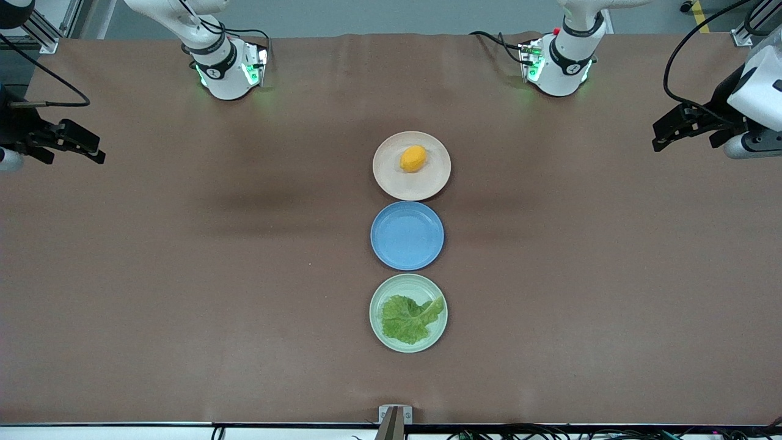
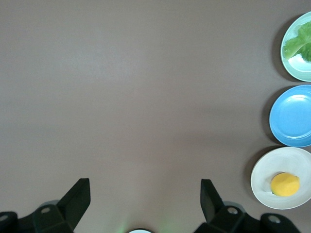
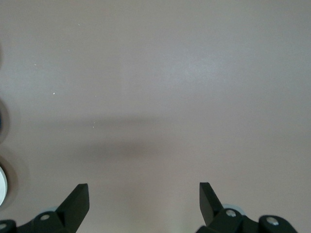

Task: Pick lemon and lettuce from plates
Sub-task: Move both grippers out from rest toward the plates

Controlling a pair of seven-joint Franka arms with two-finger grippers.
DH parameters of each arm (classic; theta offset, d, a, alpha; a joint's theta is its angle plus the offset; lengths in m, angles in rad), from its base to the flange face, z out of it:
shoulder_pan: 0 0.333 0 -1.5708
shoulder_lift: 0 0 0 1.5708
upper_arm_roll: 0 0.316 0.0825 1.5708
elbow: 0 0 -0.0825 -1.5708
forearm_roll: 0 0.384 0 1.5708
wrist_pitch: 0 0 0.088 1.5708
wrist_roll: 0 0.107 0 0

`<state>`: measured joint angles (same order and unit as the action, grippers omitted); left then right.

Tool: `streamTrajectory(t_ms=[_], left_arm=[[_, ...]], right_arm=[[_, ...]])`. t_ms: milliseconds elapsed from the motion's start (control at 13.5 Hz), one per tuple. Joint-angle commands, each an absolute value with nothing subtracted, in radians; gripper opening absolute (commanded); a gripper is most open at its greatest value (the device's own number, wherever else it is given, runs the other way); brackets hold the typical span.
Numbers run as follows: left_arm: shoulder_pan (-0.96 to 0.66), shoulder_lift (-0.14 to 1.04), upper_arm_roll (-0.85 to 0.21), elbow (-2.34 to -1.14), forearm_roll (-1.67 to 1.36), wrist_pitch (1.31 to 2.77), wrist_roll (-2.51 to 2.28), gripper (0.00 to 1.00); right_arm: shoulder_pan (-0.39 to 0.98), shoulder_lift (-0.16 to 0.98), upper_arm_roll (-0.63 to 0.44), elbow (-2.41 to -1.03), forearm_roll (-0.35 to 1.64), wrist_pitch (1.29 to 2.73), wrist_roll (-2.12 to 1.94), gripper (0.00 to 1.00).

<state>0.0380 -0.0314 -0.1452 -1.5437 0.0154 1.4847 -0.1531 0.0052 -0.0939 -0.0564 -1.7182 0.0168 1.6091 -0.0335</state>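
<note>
Three plates lined up mid-frame: lemon (image 1: 413, 158) on beige plate (image 1: 385, 177) up top, lettuce (image 1: 409, 318) on mint plate (image 1: 376, 311) lowest. Left gripper (image 1: 663, 137) parked right edge, right gripper (image 1: 91, 153) left edge over counter (image 1: 183, 275), fingers wide.

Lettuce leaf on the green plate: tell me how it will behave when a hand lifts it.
The lettuce looks thin and crinkled, so it will probably flop and drape rather than hold its shape. It lies flat on the mint green plate, so fingers may struggle to get under an edge. It is likely very light, so the plate should stay put.
</note>
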Motion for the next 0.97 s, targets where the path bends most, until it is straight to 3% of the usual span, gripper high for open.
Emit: streamTrajectory(t_ms=[0, 520, 892], left_arm=[[0.043, -0.038, -0.144, -1.534, 0.008, 1.465, -0.140, 1.00], [0.057, -0.038, -0.144, -1.529, 0.003, 1.465, -0.109, 1.00], [0.058, -0.008, -0.144, -1.491, 0.008, 1.465, -0.100, 1.00]], right_arm=[[-0.006, -0.123, -0.048, -1.747, 0.003, 1.612, -0.052, 1.00], [-0.008, -0.060, -0.046, -1.686, 0.005, 1.566, -0.038, 1.00], [-0.011, -0.011, -0.049, -1.675, 0.005, 1.614, -0.041, 1.00]])
